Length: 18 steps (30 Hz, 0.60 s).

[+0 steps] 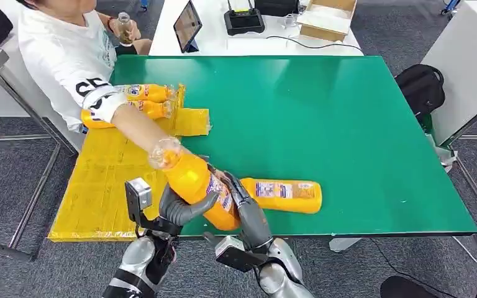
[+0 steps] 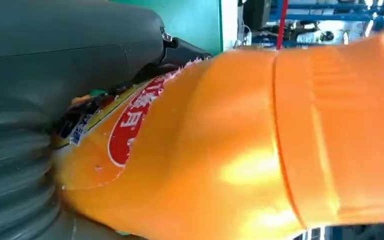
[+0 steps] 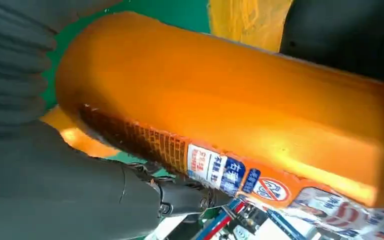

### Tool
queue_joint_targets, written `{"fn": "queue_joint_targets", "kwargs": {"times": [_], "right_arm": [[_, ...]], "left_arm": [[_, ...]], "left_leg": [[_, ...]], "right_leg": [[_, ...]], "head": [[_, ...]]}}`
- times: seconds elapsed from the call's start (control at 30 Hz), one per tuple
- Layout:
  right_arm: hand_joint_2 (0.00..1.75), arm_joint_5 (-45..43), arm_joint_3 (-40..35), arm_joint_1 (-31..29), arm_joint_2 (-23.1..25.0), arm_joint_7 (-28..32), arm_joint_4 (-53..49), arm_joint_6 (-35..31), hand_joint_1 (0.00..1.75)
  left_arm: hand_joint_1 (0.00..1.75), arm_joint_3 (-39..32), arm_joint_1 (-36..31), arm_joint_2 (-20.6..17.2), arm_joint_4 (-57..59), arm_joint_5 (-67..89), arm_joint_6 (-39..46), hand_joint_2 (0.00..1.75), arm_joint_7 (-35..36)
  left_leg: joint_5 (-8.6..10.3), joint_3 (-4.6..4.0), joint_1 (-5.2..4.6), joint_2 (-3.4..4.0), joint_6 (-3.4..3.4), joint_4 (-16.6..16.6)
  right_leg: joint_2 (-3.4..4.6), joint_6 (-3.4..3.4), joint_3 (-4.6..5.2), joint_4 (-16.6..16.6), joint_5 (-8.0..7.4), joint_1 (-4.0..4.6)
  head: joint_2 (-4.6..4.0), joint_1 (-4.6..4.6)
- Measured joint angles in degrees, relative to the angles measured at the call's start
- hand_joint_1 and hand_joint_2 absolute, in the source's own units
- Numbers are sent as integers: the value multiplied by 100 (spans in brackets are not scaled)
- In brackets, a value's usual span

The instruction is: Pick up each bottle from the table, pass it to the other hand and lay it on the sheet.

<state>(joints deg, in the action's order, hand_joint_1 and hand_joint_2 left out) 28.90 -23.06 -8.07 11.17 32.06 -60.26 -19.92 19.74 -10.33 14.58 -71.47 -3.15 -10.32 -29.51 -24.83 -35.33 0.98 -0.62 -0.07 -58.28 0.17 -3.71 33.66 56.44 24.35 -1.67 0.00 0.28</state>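
Note:
An orange bottle (image 1: 199, 183) hangs tilted over the table's front edge, cap end toward the yellow sheet (image 1: 99, 186). My left hand (image 1: 183, 210) grips its lower body from the left, and my right hand (image 1: 248, 214) holds it from the right. Up close, the bottle (image 2: 255, 150) lies against the left hand (image 2: 55, 75), and the bottle (image 3: 220, 100) lies against the right hand (image 3: 55, 190). A second orange bottle (image 1: 286, 195) lies on the green table (image 1: 348, 124). Two more bottles (image 1: 146, 93) (image 1: 152, 110) lie on the sheet's far end.
A person (image 1: 62, 56) sits at the far left, their arm stretched over the sheet and their hand (image 1: 164, 152) behind the held bottle. Behind the table are a tablet (image 1: 186, 25) and a cardboard box (image 1: 326, 15). A black backpack (image 1: 419, 87) sits at the right.

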Motion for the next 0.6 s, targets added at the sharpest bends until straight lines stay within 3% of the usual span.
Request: {"fn": "queue_joint_targets", "kwargs": {"times": [0.2,0.6], "right_arm": [[0,-337,-15,64,-2,116,-320,298,0],[0,-554,-24,72,-15,57,-824,173,0]], "left_arm": [[175,-230,-186,-7,0,-48,543,175,-7],[175,-1667,-1114,-282,229,-234,1517,175,-68]], "left_leg": [[0,0,0,3,0,0],[5,1,9,2,-3,0]], "right_leg": [[0,0,0,1,-1,1],[1,1,-2,4,-1,10]], "head": [[0,0],[0,2]]}}
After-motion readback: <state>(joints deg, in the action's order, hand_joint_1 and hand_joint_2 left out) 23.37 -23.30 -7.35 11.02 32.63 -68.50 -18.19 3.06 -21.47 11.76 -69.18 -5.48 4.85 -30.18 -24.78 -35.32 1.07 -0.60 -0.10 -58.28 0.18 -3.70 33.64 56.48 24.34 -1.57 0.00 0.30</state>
